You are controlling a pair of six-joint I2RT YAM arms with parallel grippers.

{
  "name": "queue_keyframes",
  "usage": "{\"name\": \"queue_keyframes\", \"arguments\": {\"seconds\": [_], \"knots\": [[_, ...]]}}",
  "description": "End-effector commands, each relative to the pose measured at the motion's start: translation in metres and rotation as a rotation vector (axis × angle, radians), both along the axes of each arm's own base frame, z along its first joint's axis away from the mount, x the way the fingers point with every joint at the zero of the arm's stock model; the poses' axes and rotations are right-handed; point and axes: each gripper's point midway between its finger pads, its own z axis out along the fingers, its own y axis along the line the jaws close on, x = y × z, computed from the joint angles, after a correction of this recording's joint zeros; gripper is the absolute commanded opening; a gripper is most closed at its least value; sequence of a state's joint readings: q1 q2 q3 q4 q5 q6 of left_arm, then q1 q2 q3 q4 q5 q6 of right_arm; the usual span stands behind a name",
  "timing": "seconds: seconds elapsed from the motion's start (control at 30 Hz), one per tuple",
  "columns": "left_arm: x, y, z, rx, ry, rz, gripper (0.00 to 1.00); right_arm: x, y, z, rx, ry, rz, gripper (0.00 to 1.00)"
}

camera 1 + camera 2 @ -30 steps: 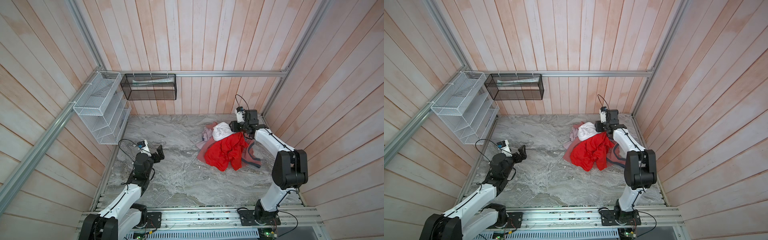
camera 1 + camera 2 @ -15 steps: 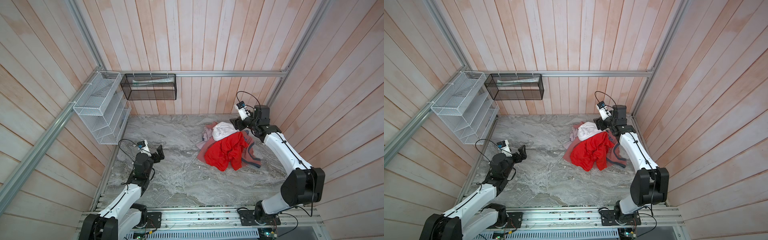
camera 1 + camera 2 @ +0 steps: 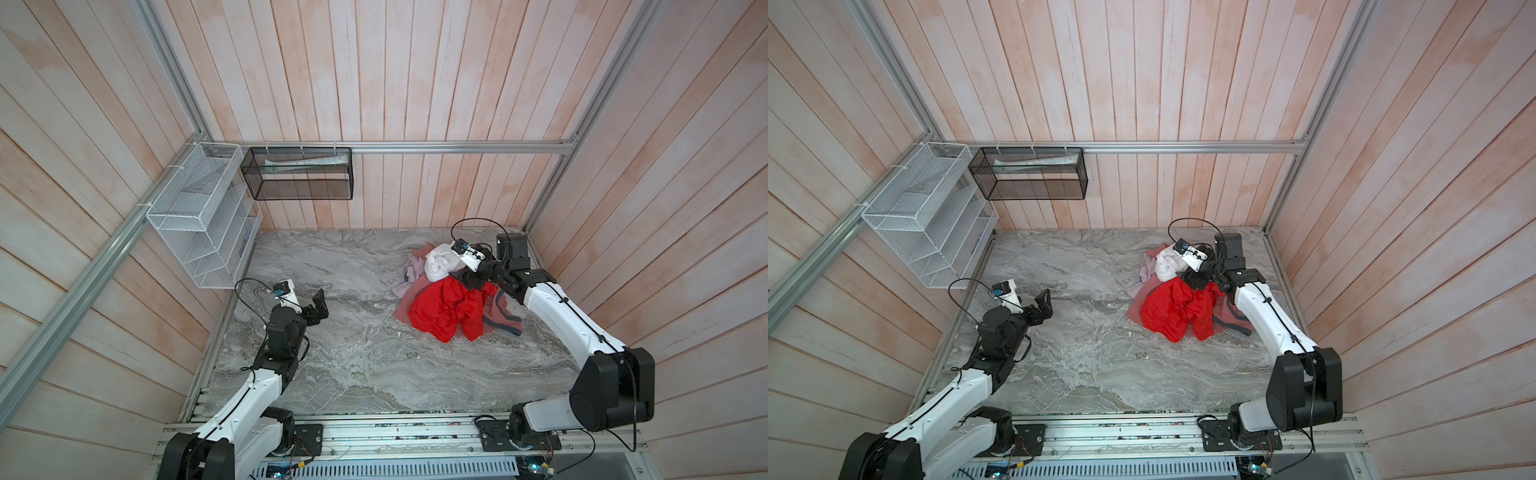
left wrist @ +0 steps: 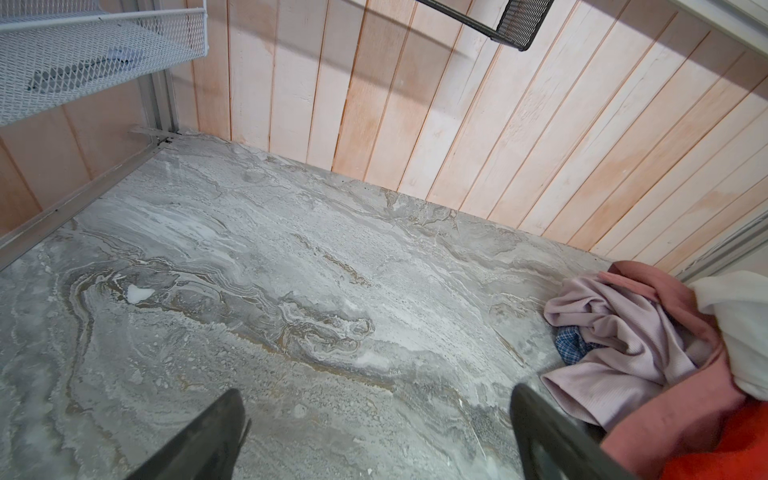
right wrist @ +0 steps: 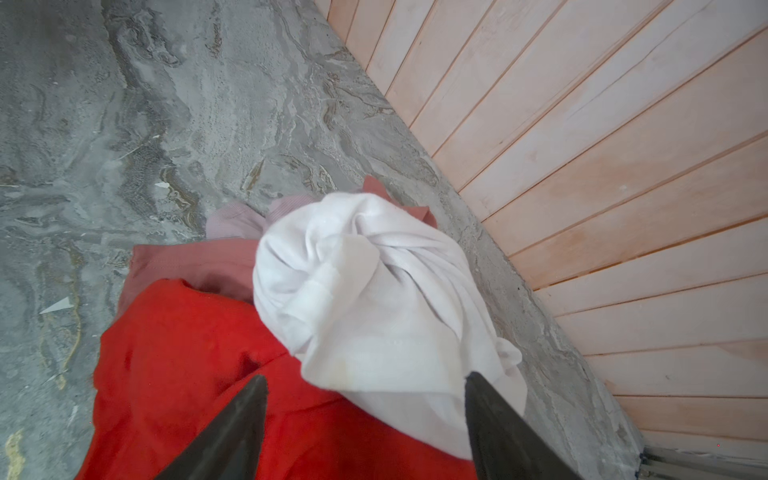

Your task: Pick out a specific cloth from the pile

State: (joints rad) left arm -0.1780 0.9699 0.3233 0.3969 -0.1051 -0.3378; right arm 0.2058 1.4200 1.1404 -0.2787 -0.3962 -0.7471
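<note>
Counts: two claws; one white cloth (image 5: 365, 291); one pile (image 3: 451, 305) showing one red garment (image 5: 187, 365), one dusty pink garment (image 5: 187, 266), one lilac cloth (image 4: 615, 332) and one blue-checked scrap (image 4: 571, 345).
Textures: the cloth is soft, plain and twisted into a knot-like bundle; the tabletop (image 4: 291, 270) is veined grey marble.
Cloth: on top of the pile, directly ahead of the right claw (image 5: 365, 376), with its near edge between the tips.
Right claw: jaws spread wide, pinching nothing.
Left claw (image 4: 374, 390): jaws apart over bare tabletop, well apart from the cloth.
</note>
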Motion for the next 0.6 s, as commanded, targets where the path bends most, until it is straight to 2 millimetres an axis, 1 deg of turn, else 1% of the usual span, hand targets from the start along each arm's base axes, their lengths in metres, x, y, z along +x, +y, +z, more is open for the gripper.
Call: {"name": "queue_keyframes", "arguments": {"seconds": [0.0,0.1,0.17,0.23,0.37,0.4,0.5,0.57], "knots": [[-0.003,0.0,-0.003,-0.007,0.007,-0.001,1.0,-0.013,0.009,-0.003,-0.083,-0.019,0.054,0.76],[-0.004,0.0,-0.004,-0.009,0.008,-0.002,1.0,-0.011,0.018,-0.018,-0.183,-0.056,0.055,0.77],[-0.004,0.0,-0.003,-0.01,0.007,-0.003,1.0,0.0,0.02,-0.022,-0.206,-0.074,0.036,0.77],[-0.004,-0.001,-0.003,-0.011,0.005,-0.006,1.0,0.01,0.024,-0.03,-0.269,-0.1,0.036,0.78],[-0.006,-0.001,-0.003,-0.012,0.005,-0.006,1.0,0.023,0.032,-0.035,-0.304,-0.112,0.057,0.78],[-0.006,0.0,-0.003,-0.012,0.004,-0.004,1.0,0.029,0.032,-0.037,-0.317,-0.116,0.045,0.78],[-0.007,0.0,-0.002,-0.014,-0.001,-0.003,1.0,0.045,0.027,-0.052,-0.396,-0.106,0.028,0.78],[-0.007,0.001,-0.002,-0.015,-0.002,-0.001,1.0,0.057,0.023,-0.056,-0.425,-0.117,-0.011,0.75]]}}
